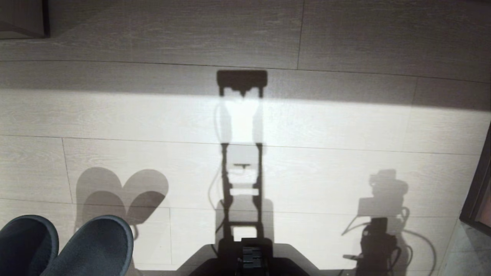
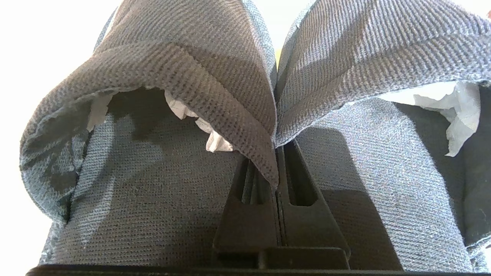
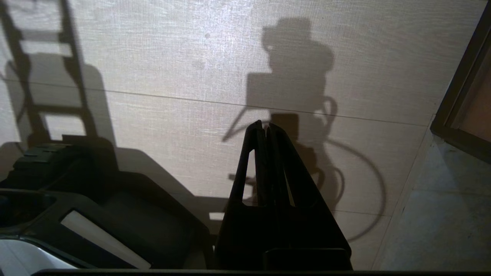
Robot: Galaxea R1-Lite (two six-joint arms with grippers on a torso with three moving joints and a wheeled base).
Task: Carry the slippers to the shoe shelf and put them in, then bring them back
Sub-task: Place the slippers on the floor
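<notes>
The two dark charcoal slippers (image 1: 96, 245) hang side by side at the lower left of the head view, toes pointing away above the floor. In the left wrist view, my left gripper (image 2: 277, 153) is shut on the inner upper edges of both slippers (image 2: 153, 76), pinched together between its fingers (image 2: 307, 214). White paper stuffing (image 2: 215, 140) shows inside them. My right gripper (image 3: 265, 126) is shut with nothing in it, held over the bare floor to the right. The shoe shelf is out of view.
Pale wood-grain floor planks (image 1: 307, 122) fill the view, crossed by my own shadow. My dark base (image 1: 249, 260) sits at the bottom centre. A dark-edged furniture corner (image 1: 23, 19) is at the far left, and a dark frame (image 1: 479, 184) stands at the right edge.
</notes>
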